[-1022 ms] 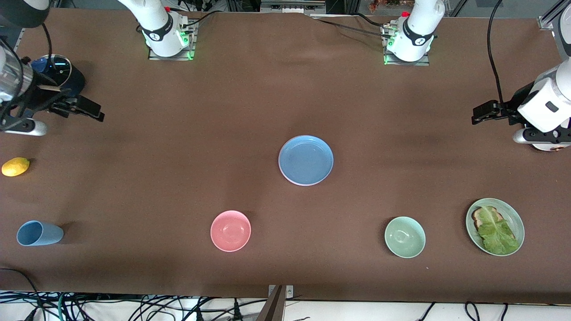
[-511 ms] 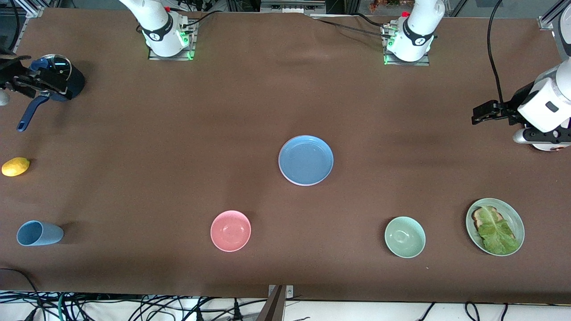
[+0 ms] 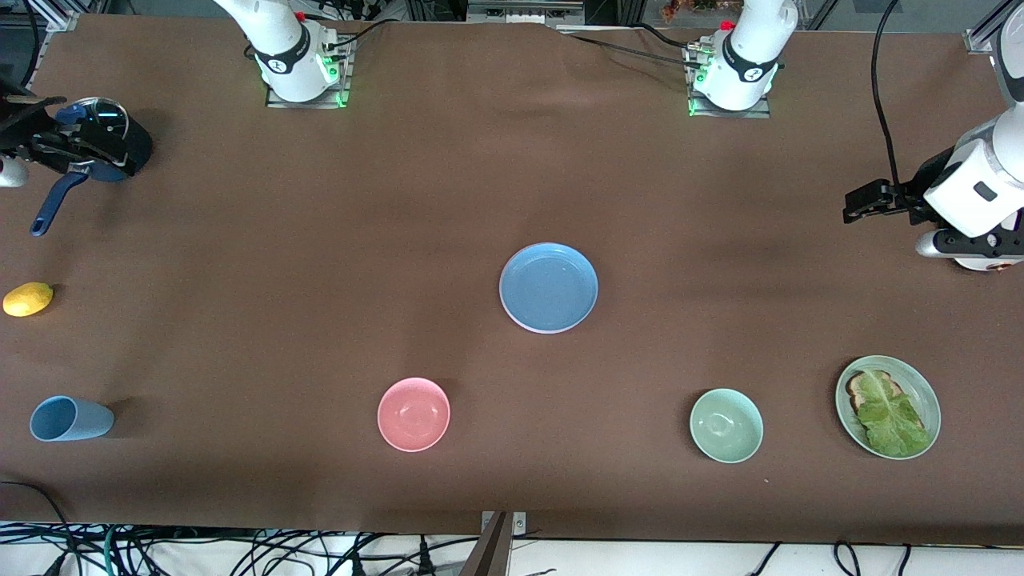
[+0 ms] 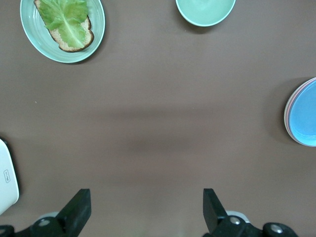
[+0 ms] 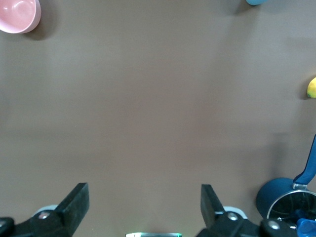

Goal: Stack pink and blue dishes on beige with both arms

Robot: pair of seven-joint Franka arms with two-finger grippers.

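I find the blue plate [image 3: 549,287] topping a stack at mid-table, a pink rim under it in the left wrist view, while the left gripper [image 3: 862,203] and right gripper [image 3: 44,142] hang over opposite table ends, fingers apart, empty

Brown desk [image 3: 320,264] carries blue plate [image 3: 549,287], pink bowl [image 3: 414,414], green bowl [image 3: 726,425], toast plate [image 3: 888,406], cup [image 3: 70,418], lemon [image 3: 28,298], saucepan [image 3: 104,144].

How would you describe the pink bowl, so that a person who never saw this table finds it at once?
Start at the blue plate in the middle of the brown table. Nearer to the front camera and toward the right arm's end stands the pink bowl. It is the only pink bowl; the other bowl, the green bowl, is pale green.
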